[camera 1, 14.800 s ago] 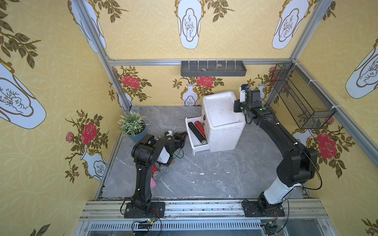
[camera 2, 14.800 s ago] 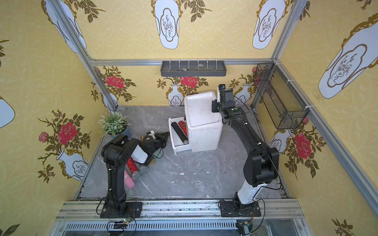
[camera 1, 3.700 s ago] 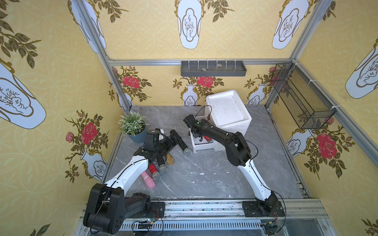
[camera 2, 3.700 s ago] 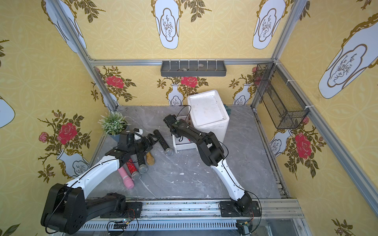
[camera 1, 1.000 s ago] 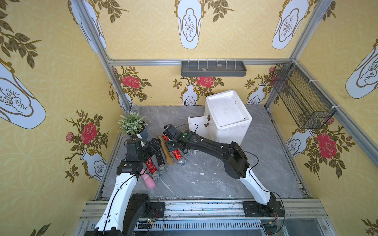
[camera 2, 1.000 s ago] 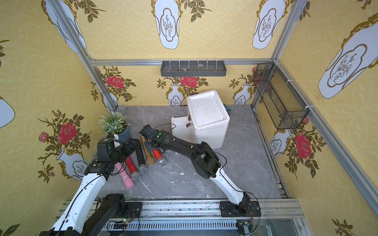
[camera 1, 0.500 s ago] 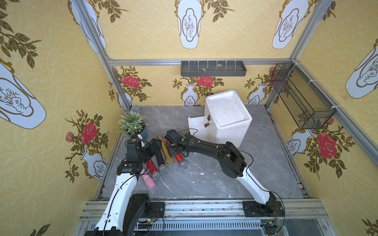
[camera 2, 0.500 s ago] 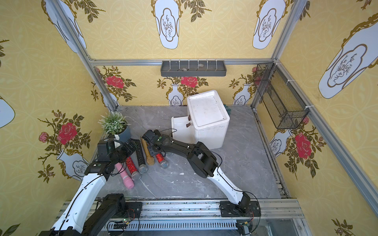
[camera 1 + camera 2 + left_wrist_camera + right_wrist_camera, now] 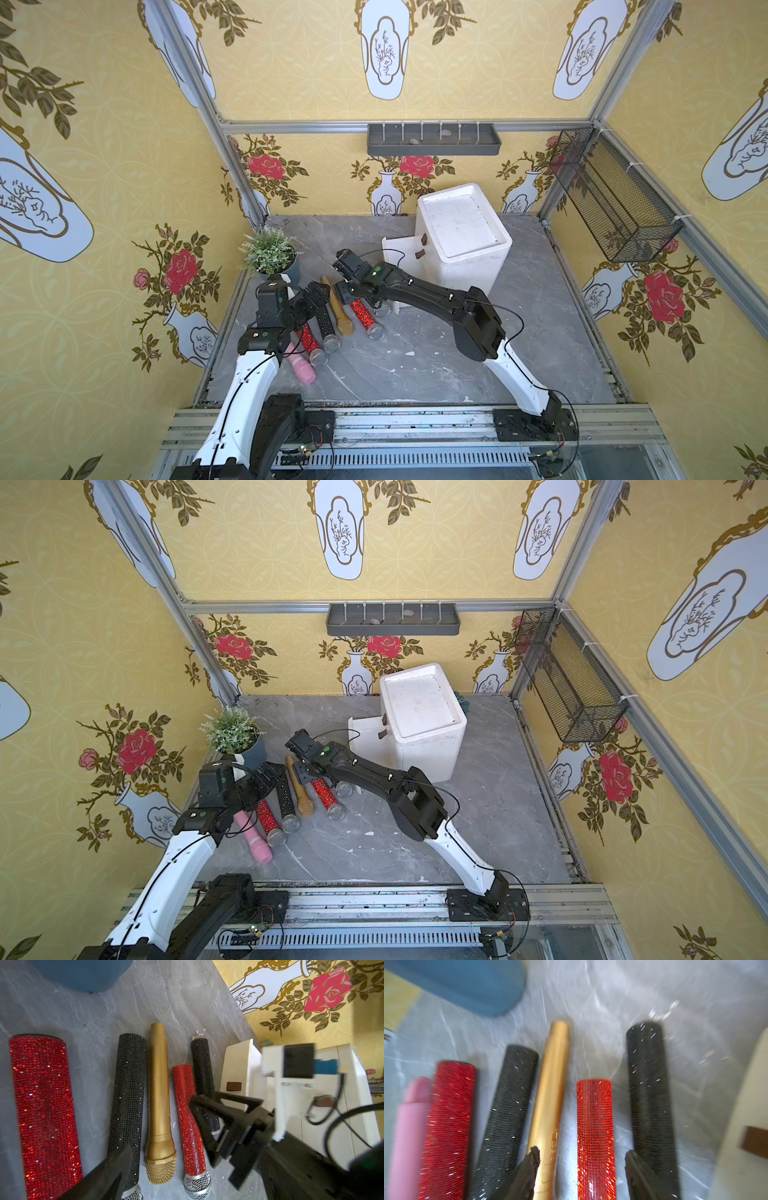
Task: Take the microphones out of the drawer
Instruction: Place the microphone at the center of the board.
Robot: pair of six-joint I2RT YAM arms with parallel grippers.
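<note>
At 7 o'clock from the drawer (image 9: pixel 397 253), right end effector (image 9: pixel 582 1154) spread astride the red microphone (image 9: pixel 595 1126) on the desk (image 9: pixel 415 365): set-down looks finished; next, rise straight clear.

I watch both top views from high above the front edge, tilted down toward the back wall. They are nearly alike, and each takes in the whole table (image 9: pixel 415 374), the cabinet (image 9: pixel 461 224) and the row of mics (image 9: pixel 324 793). The left wrist camera sits low and close over that row. It faces along the table to the cabinet, with the right arm (image 9: pixel 291 1157) crossing in front. The right wrist camera is closer still and looks down along the handles. Its picture is smeared, so the blue shape beyond them is probably the pot (image 9: pixel 477 987). Both wrist views share the gold mic (image 9: pixel 159 1095) and its neighbours.
</note>
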